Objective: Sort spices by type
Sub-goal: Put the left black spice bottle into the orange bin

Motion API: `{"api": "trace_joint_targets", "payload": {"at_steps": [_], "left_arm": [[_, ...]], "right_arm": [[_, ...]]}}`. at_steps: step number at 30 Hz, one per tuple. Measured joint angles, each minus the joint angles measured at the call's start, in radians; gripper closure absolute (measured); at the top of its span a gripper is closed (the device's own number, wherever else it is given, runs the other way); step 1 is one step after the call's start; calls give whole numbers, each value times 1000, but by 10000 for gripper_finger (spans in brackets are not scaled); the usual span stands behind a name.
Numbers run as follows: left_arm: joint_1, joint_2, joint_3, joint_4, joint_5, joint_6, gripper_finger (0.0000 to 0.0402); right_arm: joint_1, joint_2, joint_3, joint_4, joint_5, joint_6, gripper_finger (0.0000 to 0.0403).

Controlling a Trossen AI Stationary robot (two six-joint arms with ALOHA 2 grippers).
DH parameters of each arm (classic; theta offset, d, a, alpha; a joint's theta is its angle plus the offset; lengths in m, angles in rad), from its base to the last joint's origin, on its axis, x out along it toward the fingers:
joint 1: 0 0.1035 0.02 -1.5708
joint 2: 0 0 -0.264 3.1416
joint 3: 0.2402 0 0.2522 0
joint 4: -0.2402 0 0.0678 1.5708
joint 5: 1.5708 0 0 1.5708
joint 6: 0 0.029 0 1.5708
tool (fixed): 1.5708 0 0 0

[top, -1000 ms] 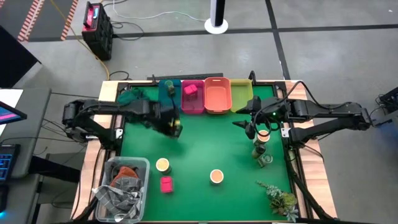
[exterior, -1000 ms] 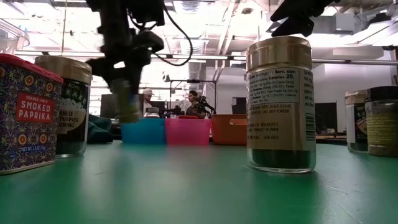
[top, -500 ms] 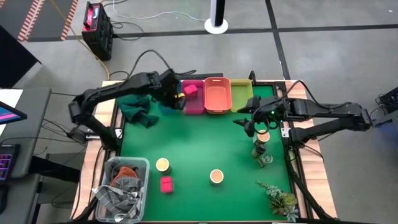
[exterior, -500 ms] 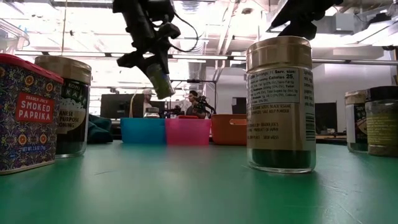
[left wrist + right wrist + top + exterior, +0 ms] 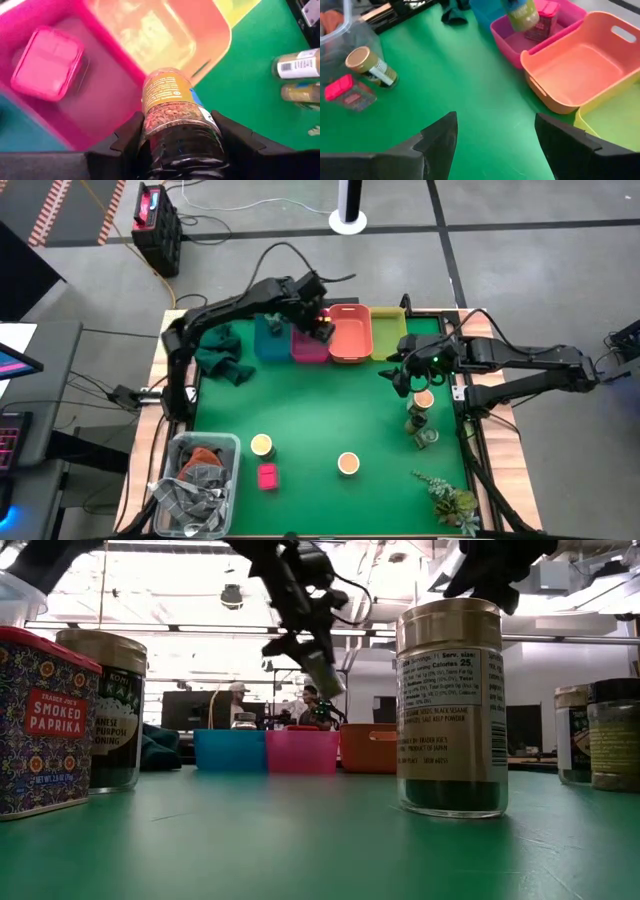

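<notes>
- Spice jar (image 5: 172, 107), glass with a dark lid and an orange label, is sitting clamped in the left gripper (image 5: 175, 150), hanging above the wall between the pink bin (image 5: 309, 345) and the orange bin (image 5: 347, 345).
- Carrying it fully over the orange bin before letting go seems wise; round glass is likely to roll on smooth plastic.
- Just beyond that wall, a pink box (image 5: 47, 62) with rounded corners is lying in the pink bin.
- Well clear of the orange bin, the right gripper (image 5: 495, 137) is waiting with its fingers spread, holding nothing.
</notes>
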Motion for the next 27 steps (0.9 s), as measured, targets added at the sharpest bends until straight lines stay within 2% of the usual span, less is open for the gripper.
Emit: {"api": "trace_joint_targets", "payload": {"at_steps": [4,12,27], "left_arm": [[0,78,44,85,2,42,211],[8,197,48,270,54,59,199],[-2,232,48,348,24,171,201]], "right_arm": [[-11,0,0,0,0,36,112],[-10,0,0,8,0,68,112],[-45,0,0,11,5,83,112]]}}
